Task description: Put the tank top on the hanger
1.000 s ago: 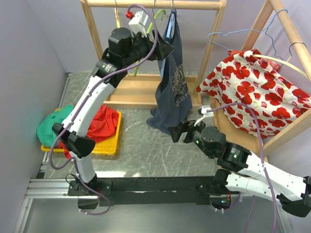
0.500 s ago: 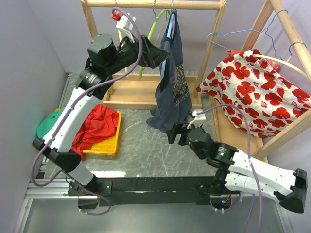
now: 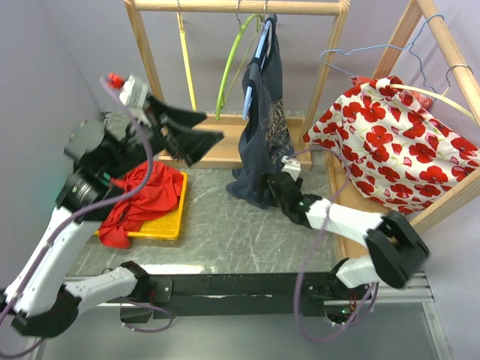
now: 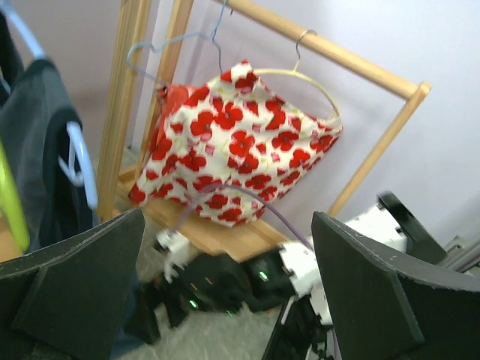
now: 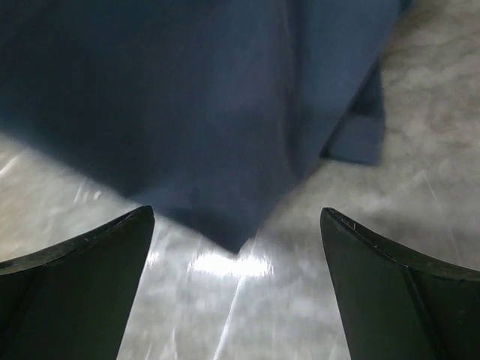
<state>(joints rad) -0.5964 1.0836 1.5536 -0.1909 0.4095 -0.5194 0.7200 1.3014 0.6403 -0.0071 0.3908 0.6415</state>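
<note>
Since left arm swung back from wooden rack to far left, above red garment, your left gripper gapes wide and empty. Right arm has stretched forward; right gripper, fingers spread wide, sits at low hem of tank top, gripping nothing. Tank top hangs unaided from hanger, hooked on rack rail beside lime green hanger. Judgement: release done, task nearly finished. Check one hanger end — it shows bare outside fabric, so hang may be lopsided.
</note>
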